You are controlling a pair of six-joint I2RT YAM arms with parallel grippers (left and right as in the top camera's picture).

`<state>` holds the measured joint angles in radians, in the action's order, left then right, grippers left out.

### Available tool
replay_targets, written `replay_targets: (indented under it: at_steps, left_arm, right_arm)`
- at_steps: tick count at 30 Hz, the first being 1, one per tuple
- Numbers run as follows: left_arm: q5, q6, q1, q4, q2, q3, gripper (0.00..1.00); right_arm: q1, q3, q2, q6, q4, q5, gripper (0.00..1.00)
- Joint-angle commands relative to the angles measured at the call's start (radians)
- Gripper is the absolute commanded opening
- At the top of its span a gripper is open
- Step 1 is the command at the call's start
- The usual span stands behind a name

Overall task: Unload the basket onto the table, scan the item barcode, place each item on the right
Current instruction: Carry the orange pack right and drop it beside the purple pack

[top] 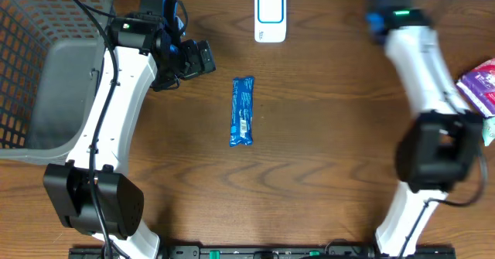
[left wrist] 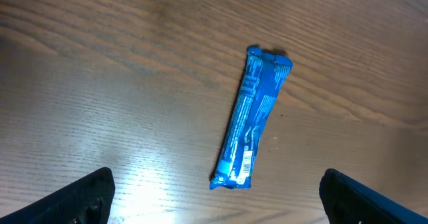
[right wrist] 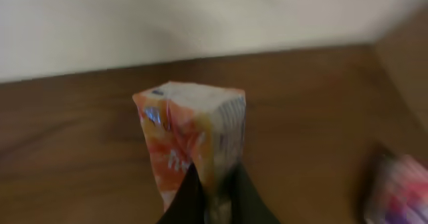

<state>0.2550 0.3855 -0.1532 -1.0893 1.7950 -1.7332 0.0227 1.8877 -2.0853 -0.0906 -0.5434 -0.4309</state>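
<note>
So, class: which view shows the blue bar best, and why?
Left wrist: the blue bar lies large in mid-frame, with its print and a white label patch visible. Overhead shows it small, mid-table. Right wrist misses it, showing an orange pack instead.

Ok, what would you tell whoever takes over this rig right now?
Left tool: open, empty, aimed at the blue bar, not touching it.
Right tool: shut on an orange packet, held off the table, right of the scanner.
Done: packet picked up.
Left: show its barcode to the scanner, then the bar, lying mid-table. No scan confirmed.
</note>
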Motion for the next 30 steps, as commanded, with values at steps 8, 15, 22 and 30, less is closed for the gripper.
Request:
replay_targets:
  at_steps: [8, 15, 22, 30]
  left_arm:
    - [-0.014, -0.010, 0.003, -0.002, 0.002, -0.005, 0.98]
    - [-0.014, -0.010, 0.003, -0.002, 0.002, -0.005, 0.98]
    - [-0.014, -0.010, 0.003, -0.002, 0.002, -0.005, 0.98]
    - [-0.014, -0.010, 0.003, -0.002, 0.002, -0.005, 0.98]
  right_arm:
    - [0.299, -0.015, -0.026, -0.171, -0.167, 0.254, 0.01]
    - [0.389, -0.062, -0.061, -0.171, -0.169, 0.340, 0.01]
    - [0.432, -0.117, -0.063, -0.171, -0.168, 0.318, 0.01]
    - [0.472, -0.152, -0.063, -0.171, -0.167, 0.280, 0.39]
